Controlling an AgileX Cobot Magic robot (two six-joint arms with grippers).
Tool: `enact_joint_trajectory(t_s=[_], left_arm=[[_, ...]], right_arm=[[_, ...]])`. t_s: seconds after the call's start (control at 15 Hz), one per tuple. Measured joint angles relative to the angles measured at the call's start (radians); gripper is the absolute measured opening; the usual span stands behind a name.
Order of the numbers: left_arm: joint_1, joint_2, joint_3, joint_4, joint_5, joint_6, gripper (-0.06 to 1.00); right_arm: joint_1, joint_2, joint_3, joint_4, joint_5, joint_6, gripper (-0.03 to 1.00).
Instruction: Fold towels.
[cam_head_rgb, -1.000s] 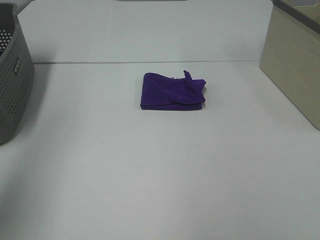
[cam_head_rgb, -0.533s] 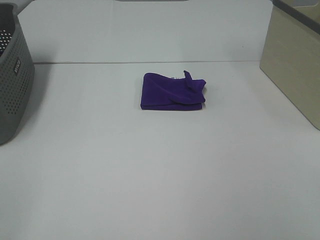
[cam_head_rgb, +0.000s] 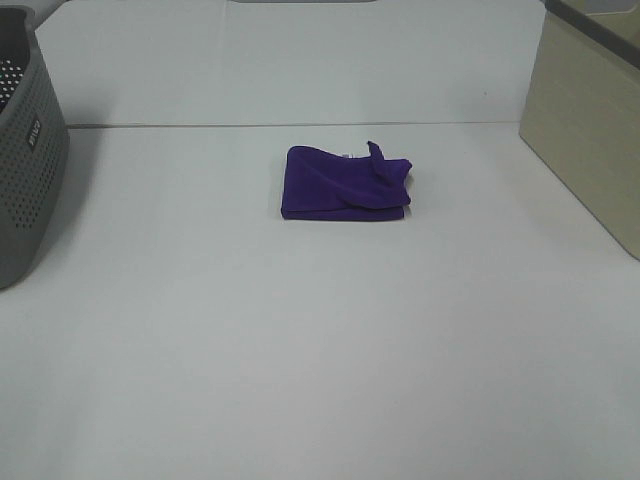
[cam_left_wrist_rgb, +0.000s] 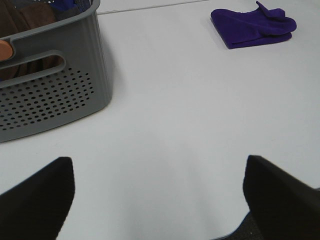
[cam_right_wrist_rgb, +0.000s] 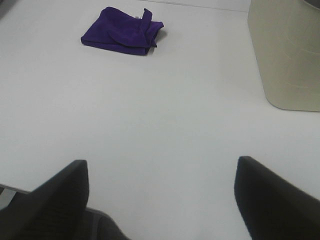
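- The white table (cam_head_rgb: 320, 340) fills most of the exterior high view and is the surface under both wrist cameras.
- A grey perforated basket (cam_head_rgb: 25, 170) stands at the table's left edge; the left wrist view shows brown and blue cloth (cam_left_wrist_rgb: 22, 20) lying inside it.
- A beige bin (cam_head_rgb: 590, 130) stands at the table's right edge, well apart from the basket.
- The purple towel (cam_head_rgb: 345, 185) lies folded on the table between basket and bin, toward the far side and about midway across. One corner sticks up at its right end, and a small white tag peeks out at its far edge. Nothing touches it.
- The left gripper (cam_left_wrist_rgb: 155, 200) hangs above bare table near the basket, its two dark fingers (cam_left_wrist_rgb: 37, 200) spread wide with nothing between them; the towel is well away from it.
- The right gripper (cam_right_wrist_rgb: 160, 200) is likewise spread wide and empty over bare table near the bin, its fingers (cam_right_wrist_rgb: 272, 200) far from the towel.
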Motion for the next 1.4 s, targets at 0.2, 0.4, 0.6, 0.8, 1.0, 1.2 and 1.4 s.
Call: enact_joint_trajectory(t_s=[0.2, 0.4, 0.6, 0.8, 1.0, 1.2, 1.4], left_arm=[[0.000, 0.000, 0.000, -0.007, -0.004, 0.002, 0.84], [0.110, 0.000, 0.000, -0.007, -0.004, 0.003, 0.84], [0.252, 0.000, 0.000, -0.007, -0.004, 0.003, 0.84], [0.254, 0.000, 0.000, -0.007, -0.004, 0.003, 0.84], [0.254, 0.000, 0.000, -0.007, -0.004, 0.004, 0.84], [0.254, 0.000, 0.000, -0.007, -0.004, 0.004, 0.84], [0.254, 0.000, 0.000, -0.007, -0.004, 0.004, 0.84]], right_arm=[[0.000, 0.000, 0.000, 0.000, -0.005, 0.000, 0.79], [-0.007, 0.000, 0.000, 0.000, -0.007, 0.000, 0.79], [-0.110, 0.000, 0.000, 0.000, -0.007, 0.000, 0.79], [-0.157, 0.000, 0.000, 0.000, -0.007, 0.000, 0.79], [-0.157, 0.000, 0.000, 0.000, -0.007, 0.000, 0.79], [-0.157, 0.000, 0.000, 0.000, -0.007, 0.000, 0.79], [-0.157, 0.000, 0.000, 0.000, -0.007, 0.000, 0.79]])
